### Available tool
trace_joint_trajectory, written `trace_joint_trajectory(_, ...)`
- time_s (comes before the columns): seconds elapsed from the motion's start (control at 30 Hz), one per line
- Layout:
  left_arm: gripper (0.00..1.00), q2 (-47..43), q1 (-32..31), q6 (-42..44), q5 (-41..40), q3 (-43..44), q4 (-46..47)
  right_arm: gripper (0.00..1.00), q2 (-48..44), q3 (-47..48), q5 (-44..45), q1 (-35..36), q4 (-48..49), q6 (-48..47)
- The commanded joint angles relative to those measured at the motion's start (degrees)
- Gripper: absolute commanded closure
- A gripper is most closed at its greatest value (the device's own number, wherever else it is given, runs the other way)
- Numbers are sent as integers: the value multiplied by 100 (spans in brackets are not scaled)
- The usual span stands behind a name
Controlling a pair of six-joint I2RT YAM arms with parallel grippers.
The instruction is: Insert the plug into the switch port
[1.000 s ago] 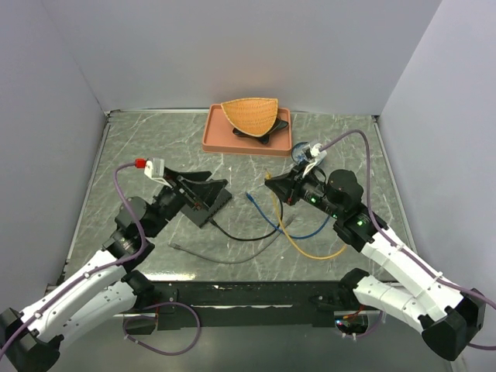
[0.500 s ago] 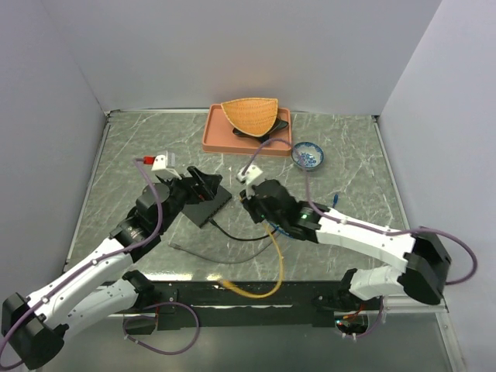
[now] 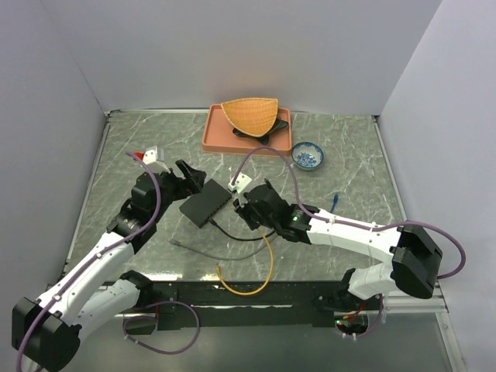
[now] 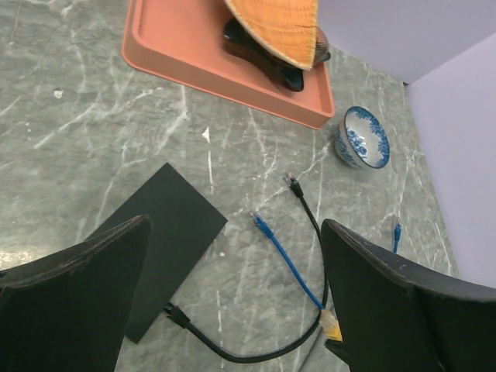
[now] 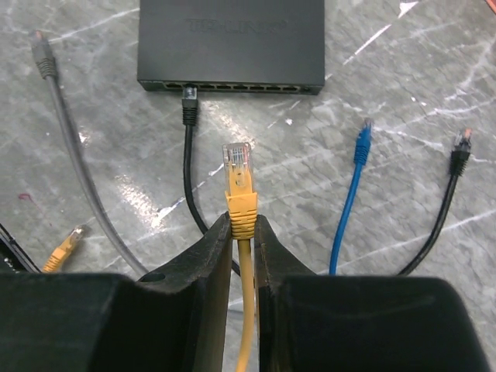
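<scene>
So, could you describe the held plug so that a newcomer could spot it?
Find the flat black switch mid-table. Facing its ports, the right pincer grips a plug. Yellow boot, clear tip; the blue plug and grey plug nearby lie loose.

Light comes soft and even from overhead. Around the switch (image 3: 206,203) I see only faint, short shadows on the table (image 3: 364,170). In my right wrist view, pale glare streaks the marble just in front of the switch. Its ports and the plug (image 5: 239,167) are crisp, while my right fingers (image 5: 194,267) nearest the lens go soft. In my left wrist view, my left fingers (image 4: 70,294) flank the switch as dark, blurred masses, perhaps underexposed. The top view is sharp around the switch and moderately bright.
</scene>
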Motion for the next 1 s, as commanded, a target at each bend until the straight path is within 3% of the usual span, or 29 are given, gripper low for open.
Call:
trace_joint_trajectory(0.0, 4, -28, 427, 215, 700, -156, 121, 100, -116, -51, -146, 25, 366, -117)
trace_joint_trajectory(0.23, 4, 288, 779, 453, 876, -412, 490, 100, 77, -25, -356, 17, 480, -336)
trace_joint_trajectory(0.67, 4, 2132, 1692, 146, 2062, -552, 1114, 100, 1253, 503, -348, -19, 419, -433)
trace_joint_trajectory(0.97, 4, 2978, 1886, 23, 2485, -605, 1677, 100, 2238, 1258, -331, -133, -125, -275)
